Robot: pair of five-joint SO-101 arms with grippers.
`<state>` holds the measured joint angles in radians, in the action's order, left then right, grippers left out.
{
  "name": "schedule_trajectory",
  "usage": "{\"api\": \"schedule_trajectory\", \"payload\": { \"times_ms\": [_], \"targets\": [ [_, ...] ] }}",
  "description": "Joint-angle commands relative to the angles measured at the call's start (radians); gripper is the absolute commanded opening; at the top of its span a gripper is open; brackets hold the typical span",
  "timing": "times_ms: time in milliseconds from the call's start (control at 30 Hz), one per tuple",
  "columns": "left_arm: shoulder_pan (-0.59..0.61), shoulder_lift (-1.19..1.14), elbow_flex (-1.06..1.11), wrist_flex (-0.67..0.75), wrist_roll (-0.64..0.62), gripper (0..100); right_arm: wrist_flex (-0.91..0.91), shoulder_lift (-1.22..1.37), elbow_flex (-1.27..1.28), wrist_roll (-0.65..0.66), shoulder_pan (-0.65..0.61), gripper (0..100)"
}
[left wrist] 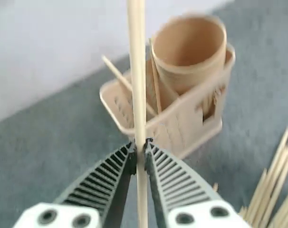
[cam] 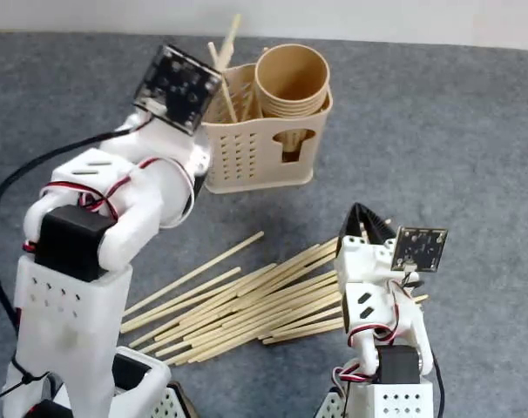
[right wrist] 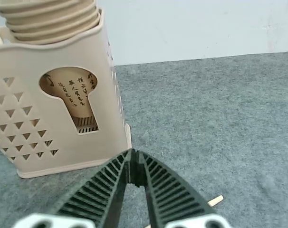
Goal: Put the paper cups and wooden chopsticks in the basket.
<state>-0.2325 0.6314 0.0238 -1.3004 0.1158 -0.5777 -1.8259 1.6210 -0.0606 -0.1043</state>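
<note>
While our left hand [left wrist: 140,145] pinches one wooden chopstick [left wrist: 136,71] whose long axis runs over the basket [left wrist: 187,126], at the far edge of the table [cam: 473,131], our right hand [right wrist: 134,166], pressed together on nothing, is nearer the loose chopsticks [cam: 247,305] by the near edge.

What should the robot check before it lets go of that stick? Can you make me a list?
1. Grip: the left gripper is shut on the chopstick. Ok.
2. Aim: is the chopstick's lower end over the basket? Cannot tell, that end is hidden.
3. Basket standing upright: ok.
4. Room beside the paper cups: ok, that side looks mostly open.
5. Other arm out of the way: ok, the right gripper is shut and sits apart from the basket.
6. Job finished: not ok, a pile of chopsticks lies outside the basket.
</note>
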Motion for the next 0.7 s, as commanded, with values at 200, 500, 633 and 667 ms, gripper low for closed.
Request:
{"api": "schedule_trajectory", "payload": {
  "times_ms": [200,500,633,667],
  "targets": [
    [-0.019,0.024,-0.048,0.328,-0.094,0,0.036,-0.015,-0.004,0.020,-0.012,0.5],
    [-0.021,0.004,-0.025,0.551,-0.103,0,0.038,-0.015,-0.004,0.021,-0.012,0.5],
    [-0.021,-0.061,0.031,0.694,-0.103,0,0.038,-0.015,-0.004,0.021,-0.012,0.5],
    [-0.019,-0.076,0.048,0.733,-0.103,0,0.038,-0.015,-0.004,0.021,-0.012,0.5]
  ]
}}
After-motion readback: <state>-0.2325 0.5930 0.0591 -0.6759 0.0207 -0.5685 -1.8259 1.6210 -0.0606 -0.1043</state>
